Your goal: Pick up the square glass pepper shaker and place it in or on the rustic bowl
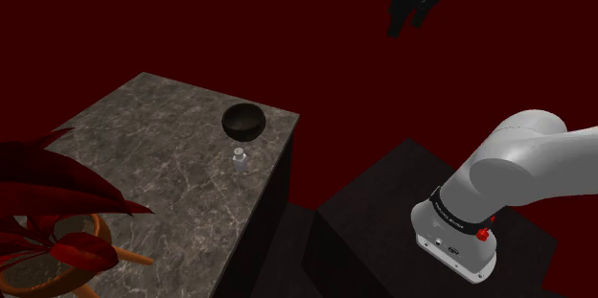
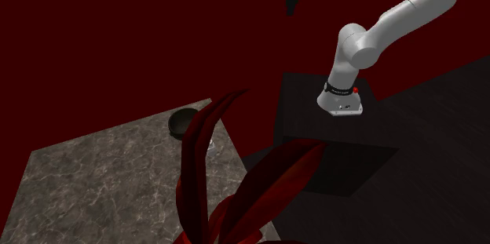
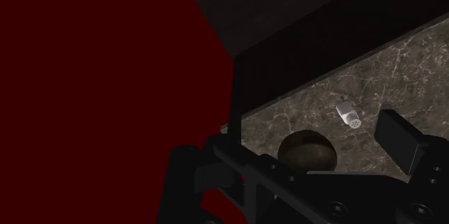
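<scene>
Grey marbled counter [image 1: 144,152] carries the small clear shaker [image 1: 240,159] just beside the dark bowl [image 1: 243,120], near an edge. High above, the black gripper [image 1: 407,23] hangs with fingers [image 3: 399,140] apart, clasping nothing. Lettering on the black band [image 2: 339,89] round the arm [image 2: 393,16] is too small to read; the wrist view shows the shaker's holed cap [image 3: 352,120].

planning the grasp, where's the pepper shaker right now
In the shoulder view the pepper shaker stands on the marbled tabletop, close beside the dark bowl, near the top's right edge.
</scene>
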Motion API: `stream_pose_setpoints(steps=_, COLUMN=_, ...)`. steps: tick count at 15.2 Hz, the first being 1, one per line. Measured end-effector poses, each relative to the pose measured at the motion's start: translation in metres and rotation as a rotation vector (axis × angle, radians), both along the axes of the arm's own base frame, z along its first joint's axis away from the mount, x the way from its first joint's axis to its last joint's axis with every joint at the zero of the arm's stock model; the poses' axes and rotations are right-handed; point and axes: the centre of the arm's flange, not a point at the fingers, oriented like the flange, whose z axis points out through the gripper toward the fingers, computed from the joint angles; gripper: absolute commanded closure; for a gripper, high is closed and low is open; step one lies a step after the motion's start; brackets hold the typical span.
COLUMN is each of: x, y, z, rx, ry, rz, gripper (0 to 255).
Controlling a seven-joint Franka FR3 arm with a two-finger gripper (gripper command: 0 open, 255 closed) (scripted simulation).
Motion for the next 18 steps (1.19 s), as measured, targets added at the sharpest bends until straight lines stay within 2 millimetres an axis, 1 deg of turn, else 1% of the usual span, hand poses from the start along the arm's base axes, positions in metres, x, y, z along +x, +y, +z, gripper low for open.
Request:
stream_pose_setpoints(steps=1, x=0.000, y=0.000, z=0.000, rx=0.000, ry=0.000, rz=0.000, gripper=0)
stream_pose_setpoints(steps=2, x=0.002, y=0.002, z=-0.005, rx=0.000, ry=0.001, rz=0.001, gripper=0)
stream_pose_setpoints(steps=3, x=0.009, y=0.006, z=-0.012, rx=-0.001, ry=0.003, rz=0.004, gripper=0)
stream_pose_setpoints(steps=5, x=0.023, y=0.020, z=-0.027, rx=-0.003, ry=0.005, rz=0.009, gripper=0)
stream_pose_setpoints(steps=7, x=0.036, y=0.032, z=-0.049, rx=-0.005, ry=0.008, rz=0.015, gripper=0)
stream_pose_setpoints(steps=10, x=0.056, y=0.053, z=-0.076, rx=-0.009, ry=0.012, rz=0.023, gripper=0)
stream_pose_setpoints(steps=11, x=0.061, y=0.056, z=-0.086, rx=-0.010, ry=0.013, rz=0.026, gripper=0)
stream_pose_setpoints(steps=15, x=0.089, y=0.081, z=-0.121, rx=-0.014, ry=0.018, rz=0.038, gripper=0)
stream_pose_setpoints(steps=18, x=0.110, y=0.101, z=-0.153, rx=-0.018, ry=0.022, rz=0.046, gripper=0)
